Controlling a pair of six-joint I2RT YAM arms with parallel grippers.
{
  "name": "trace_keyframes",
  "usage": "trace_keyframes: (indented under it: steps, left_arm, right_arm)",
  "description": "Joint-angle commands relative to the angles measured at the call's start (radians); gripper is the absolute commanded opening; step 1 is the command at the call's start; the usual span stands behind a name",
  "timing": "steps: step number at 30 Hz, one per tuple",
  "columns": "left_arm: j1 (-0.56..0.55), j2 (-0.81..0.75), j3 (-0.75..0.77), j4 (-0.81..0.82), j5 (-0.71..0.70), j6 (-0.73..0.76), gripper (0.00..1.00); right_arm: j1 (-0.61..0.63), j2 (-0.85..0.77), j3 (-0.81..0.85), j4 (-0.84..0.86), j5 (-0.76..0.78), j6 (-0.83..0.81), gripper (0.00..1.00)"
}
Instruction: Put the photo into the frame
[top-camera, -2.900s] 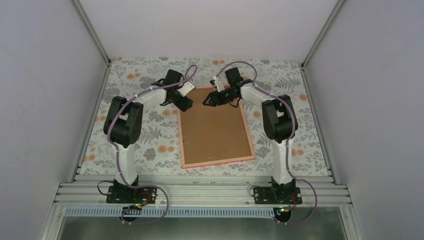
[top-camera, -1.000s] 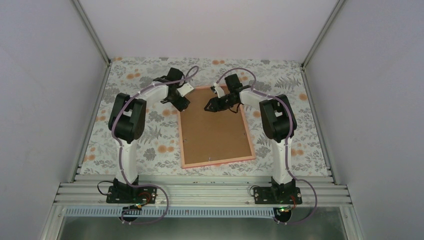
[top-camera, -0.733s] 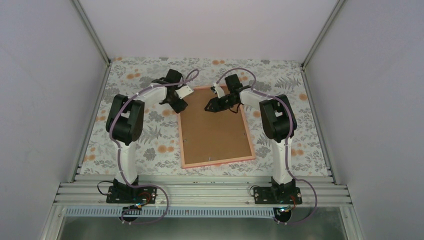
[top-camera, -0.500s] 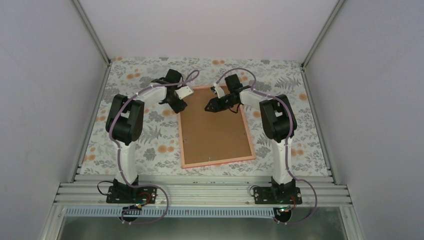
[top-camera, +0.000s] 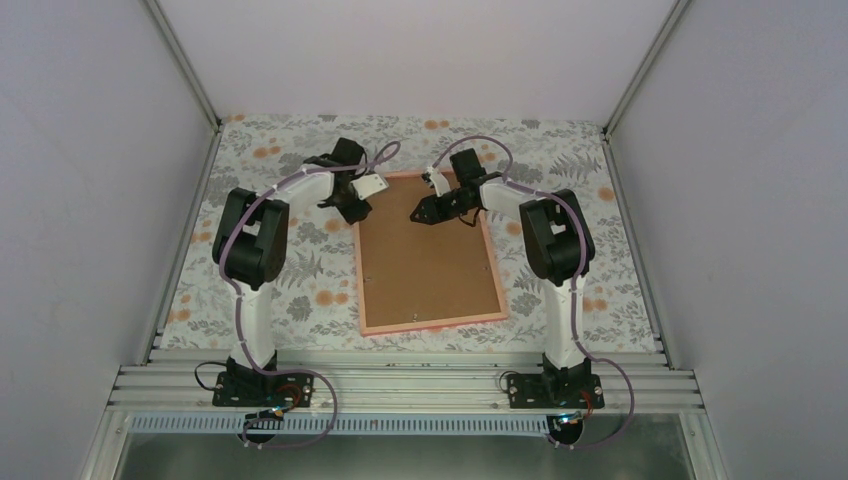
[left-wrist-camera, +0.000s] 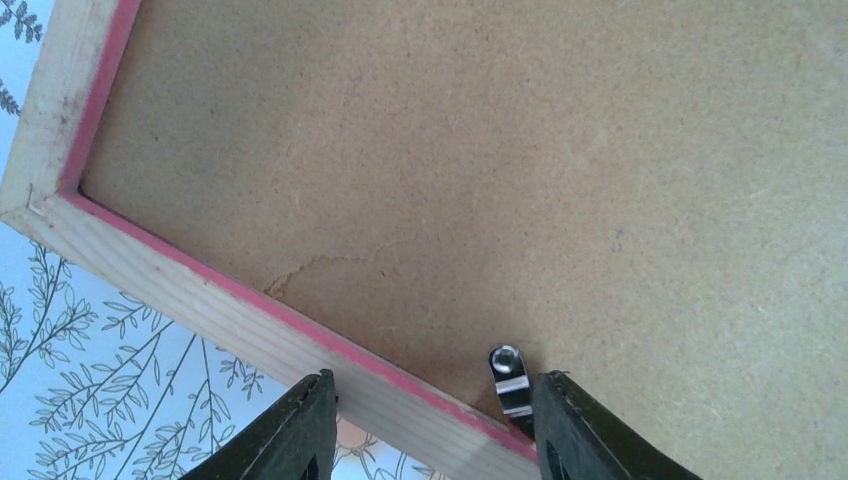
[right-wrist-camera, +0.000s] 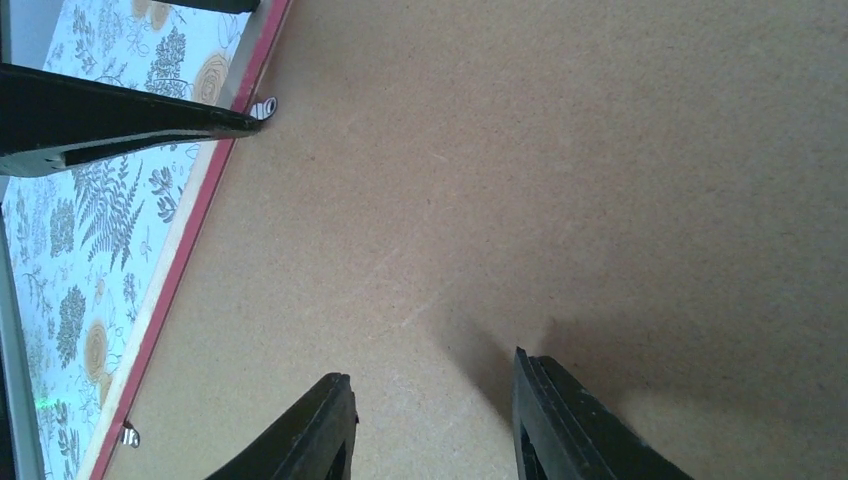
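So the frame (top-camera: 432, 323) is lying flat, back side up, in the middle of the bench (top-camera: 290, 270) between the two arms, long sides running away from the bases and skewed just a bit. The brown board (top-camera: 425, 260) sits inside the pink border. The left pincer (left-wrist-camera: 437, 385) is at the frame's left rail near the far corner, released. Its fingers are spread across the wooden rail, one over the floral cloth outside and the other over the board, right beside a small metal tab (left-wrist-camera: 510, 380). The right pincer (right-wrist-camera: 432, 368) is over the far part of the board, also released with nothing between the fingers. Honestly can't tell if its tips touch the board or just hang above it.
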Motion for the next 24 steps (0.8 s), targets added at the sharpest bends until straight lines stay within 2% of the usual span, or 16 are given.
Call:
trace_keyframes:
  steps: [1,7,14,24]
  left_arm:
    - [0.029,0.001,0.028,-0.065,0.007,0.014,0.49]
    - [0.040,-0.051,0.005,-0.055,0.136,-0.166,0.50]
    - [0.056,-0.093,-0.077,-0.002,0.121,-0.346,0.50]
    - [0.043,-0.108,-0.124,0.078,0.136,-0.477,0.50]
  right_arm:
    - [-0.026,0.011,-0.046,-0.073,0.140,-0.014,0.41]
    - [-0.014,-0.046,-0.058,-0.030,0.079,-0.013,0.41]
    - [0.017,-0.114,-0.064,0.015,0.081,-0.019,0.41]
    - [0.054,-0.118,-0.071,0.059,0.076,-0.006,0.41]
